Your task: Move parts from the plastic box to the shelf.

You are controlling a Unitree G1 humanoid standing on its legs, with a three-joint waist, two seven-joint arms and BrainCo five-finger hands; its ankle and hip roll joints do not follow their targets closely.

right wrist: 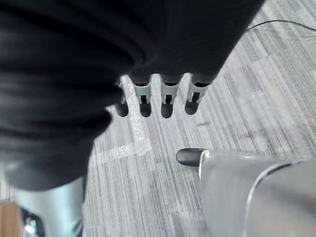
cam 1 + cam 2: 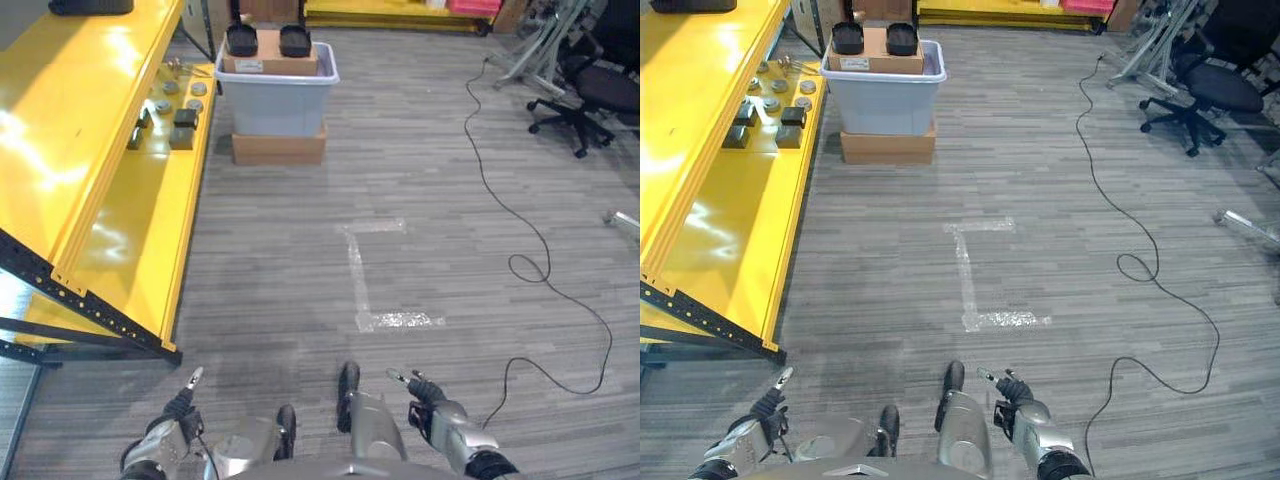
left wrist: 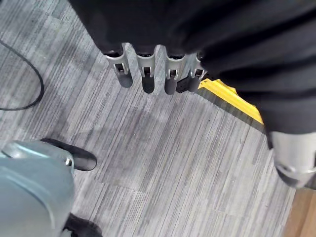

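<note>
A grey plastic box (image 2: pixel 275 98) stands far ahead on the floor, beside the end of the yellow shelf (image 2: pixel 120 200). In it sits a brown carton with two black parts (image 2: pixel 243 39) on top. Several small dark and silver parts (image 2: pixel 183 118) lie on the shelf's lower level. My left hand (image 2: pixel 168 432) hangs low at the lower left, its fingers (image 3: pixel 143 74) straight and empty. My right hand (image 2: pixel 438 413) hangs at the lower right, fingers (image 1: pixel 166 96) also straight with nothing in them. Both hands are far from the box.
The plastic box rests on a flat cardboard box (image 2: pixel 279 148). A white tape mark (image 2: pixel 365 280) lies on the grey floor between me and the box. A black office chair (image 2: pixel 588 92) and a metal frame (image 2: pixel 530 50) stand at the far right.
</note>
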